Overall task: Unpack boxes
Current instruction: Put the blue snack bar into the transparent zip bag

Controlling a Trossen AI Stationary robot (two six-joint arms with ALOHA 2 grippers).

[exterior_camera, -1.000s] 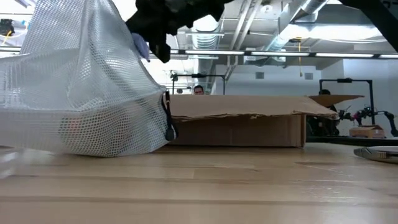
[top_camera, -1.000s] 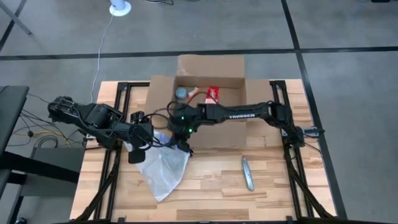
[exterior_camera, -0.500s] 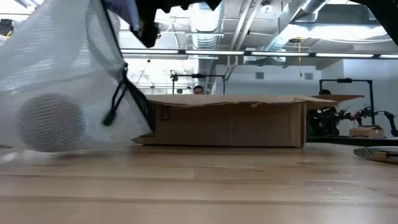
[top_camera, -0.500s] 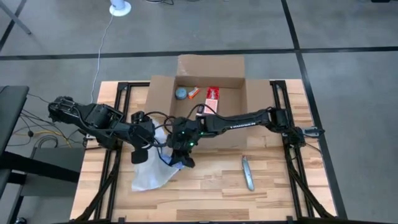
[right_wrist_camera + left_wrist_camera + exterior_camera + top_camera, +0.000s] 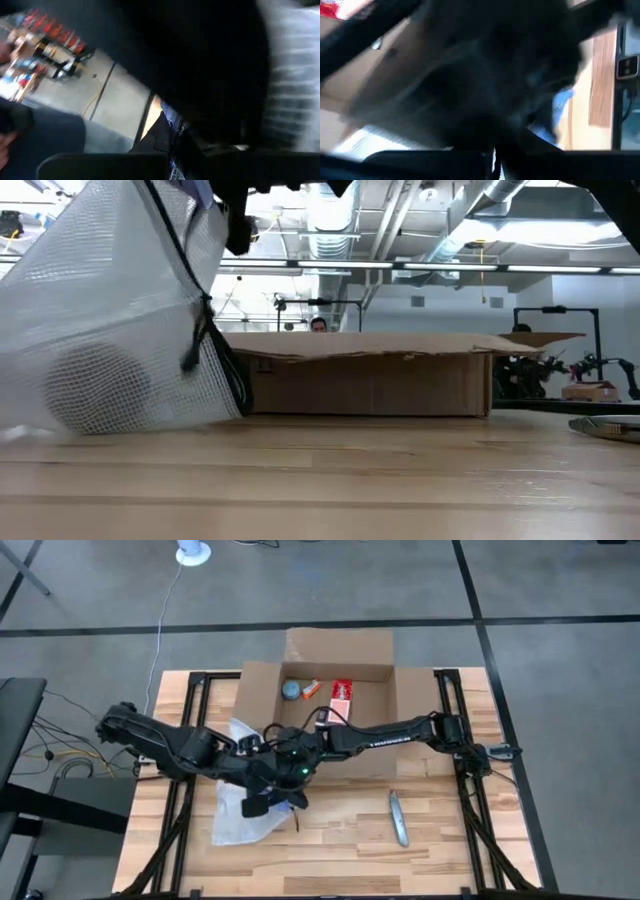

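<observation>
- Two arms meet over the front-left of the bench (image 5: 440, 850), both at a white mesh bag (image 5: 238, 823) that lies just in front of the box (image 5: 337, 668).
- Left pincer (image 5: 254, 806) sits at the bag's right edge; whether its fingers are apart or together cannot be told, since its wrist view is filled with dark blur.
- Right pincer (image 5: 294, 797) is just beside it, touching or nearly touching the same part of the bag; its fingers cannot be made out either.
- Seen from bench height, the bag (image 5: 110, 340) is held up by its top, with a dark drawstring hanging down its side and a round lump resting in its bottom corner.
- Box: open, flaps spread, at the back middle of the bench. Inside it lie a grey round thing (image 5: 290, 690), a small orange item (image 5: 311, 688) and a red packet (image 5: 342, 692).
- A grey tool (image 5: 398, 819) lies on the bench to the right, well apart from the bag.
- Step in hand, as I judge it: the bag is out of the box and is being set down or opened, while three items wait inside.
- Next move likely calls for letting the bag settle flat on the bench, then one arm lifting clear of the other before reaching back over the box wall; the two arms are crowded, so a tangle with the drawstring is the risk.
</observation>
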